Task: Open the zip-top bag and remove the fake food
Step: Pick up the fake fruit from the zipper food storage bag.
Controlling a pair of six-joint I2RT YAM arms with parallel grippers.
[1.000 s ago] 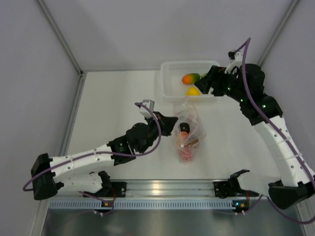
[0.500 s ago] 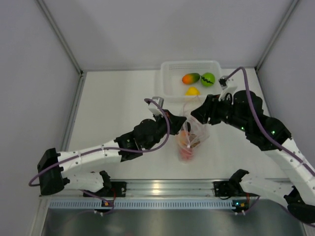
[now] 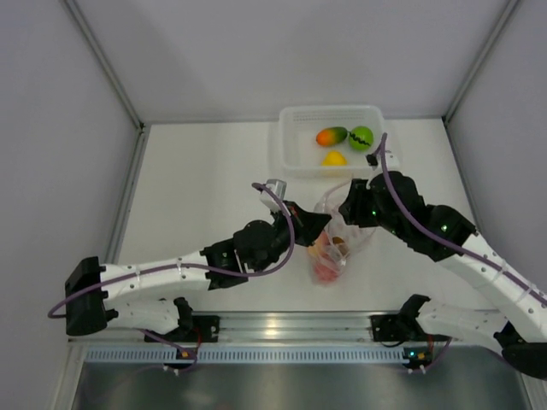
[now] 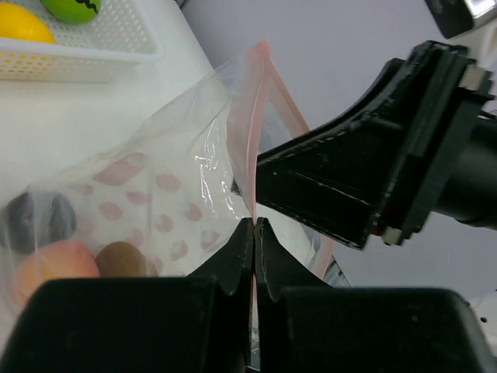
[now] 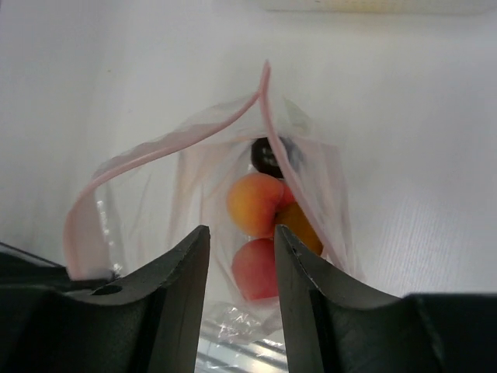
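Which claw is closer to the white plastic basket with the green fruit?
Right. The right gripper sits just short of the white plastic basket, at the clear zip-top bag's mouth; the left gripper is farther, pinching the bag's pink rim.

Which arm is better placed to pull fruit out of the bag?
Right. The right gripper, open, faces the zip-top bag mouth, fake food straight ahead; the left gripper is shut on the zip edge.

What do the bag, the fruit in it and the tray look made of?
The bag is thin clear plastic film, glossy: it creases, glints and shows the fruit through. Its pink strip looks thicker, duller plastic. The fruit is smooth with a soft sheen, probably moulded plastic; hard or soft, I cannot tell. The tray is translucent white plastic, apparently rigid, its wall perforated.
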